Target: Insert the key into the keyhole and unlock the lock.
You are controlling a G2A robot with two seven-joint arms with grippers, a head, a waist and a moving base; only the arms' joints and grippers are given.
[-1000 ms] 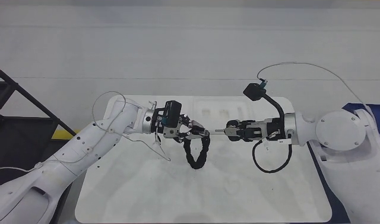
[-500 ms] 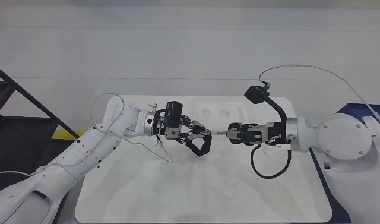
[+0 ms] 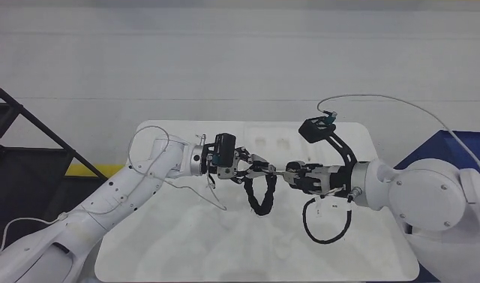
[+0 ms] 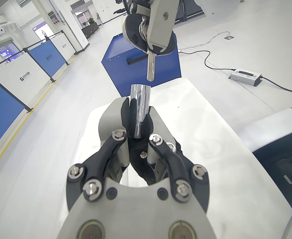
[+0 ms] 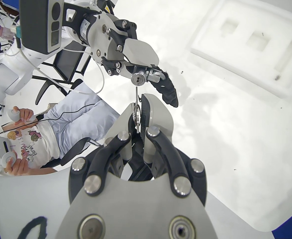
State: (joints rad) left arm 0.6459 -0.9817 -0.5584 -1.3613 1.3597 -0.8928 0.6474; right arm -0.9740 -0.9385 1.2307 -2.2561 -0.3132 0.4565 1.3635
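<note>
While the left gripper clamps the lock in the air above the counter, the right gripper pinches the key by its head, blade tip just short of the keyhole. A good insertion likely needs the blade turned to match the slot and pushed straight along the cylinder's axis, with the lock held steady.

The key — its head is hidden between the pads of the right end effector.
</note>
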